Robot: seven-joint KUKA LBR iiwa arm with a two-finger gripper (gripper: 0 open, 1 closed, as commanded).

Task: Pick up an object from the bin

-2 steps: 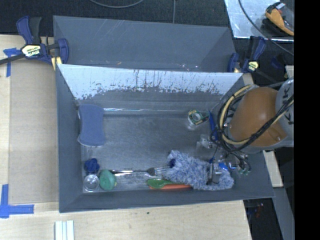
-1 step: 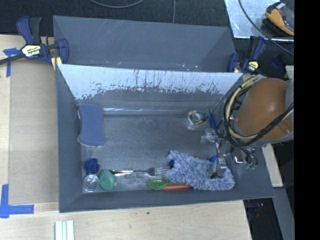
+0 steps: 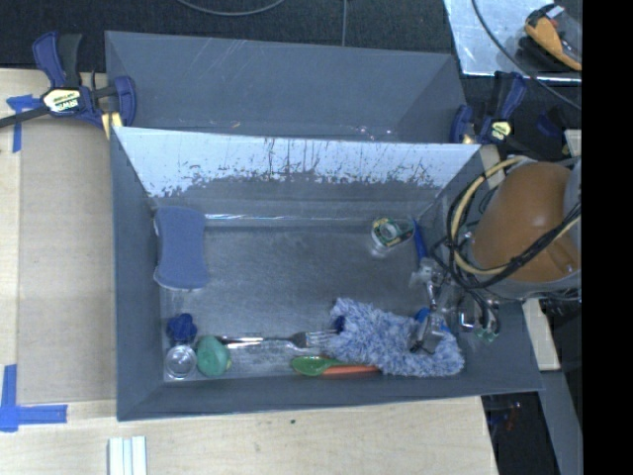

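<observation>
Grey metal bin is sitting under the camera, with the clutter lying mostly along its near wall. Pincer is hanging over the right end of a shaggy blue cloth in the near-right corner, tip at or on the pile. Can't tell if it's spread or pressed together. The cloth's long axis is running left from the pincer toward a metal fork, so its bulk is lying to the pincer's left. My read: a straight-down grab is looking workable. A green piece is crowding the cloth's near edge.

Tool over cloth, fork left of cloth
</observation>
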